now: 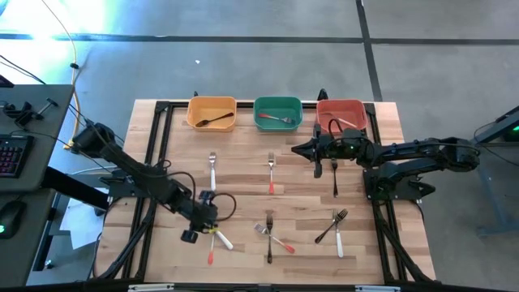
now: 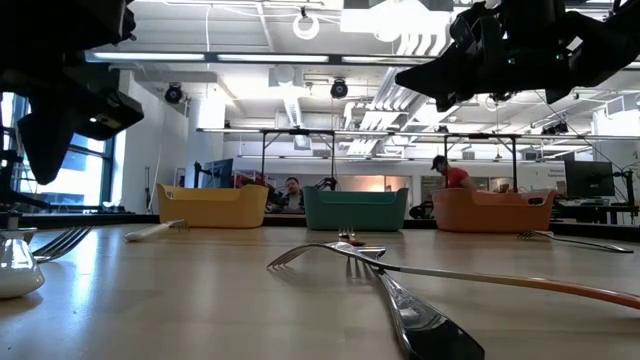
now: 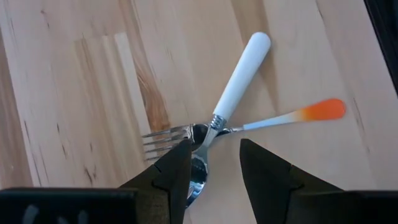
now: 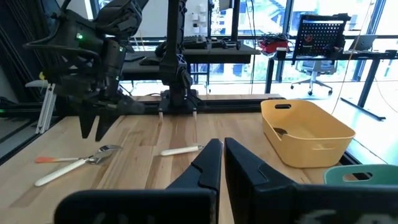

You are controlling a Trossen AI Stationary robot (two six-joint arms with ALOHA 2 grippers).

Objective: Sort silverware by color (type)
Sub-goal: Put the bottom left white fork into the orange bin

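My left gripper [image 1: 208, 219] [image 3: 214, 165] is open and hovers just above two crossed pieces near the table's near-left part: a white-handled spoon [image 3: 239, 78] and a fork with a white handle ending in orange [image 3: 292, 115]. Its fingers stand on either side of the spoon's bowl [image 3: 198, 177]. The right wrist view shows the left gripper [image 4: 93, 127] clear above this pair [image 4: 74, 160]. My right gripper [image 1: 303, 149] [image 4: 222, 158] is shut and empty, raised in front of the red bin [image 1: 340, 116]. More forks and spoons lie flat on the wood.
Yellow bin [image 1: 212, 112], green bin [image 1: 277, 113] and the red bin stand along the far edge, each with a utensil inside. Loose pieces: a fork [image 1: 212, 166], a fork [image 1: 272, 172], a black-handled fork [image 1: 335, 177], a crossed cluster [image 1: 272, 234], a pair [image 1: 334, 227]. People sit beyond the table.
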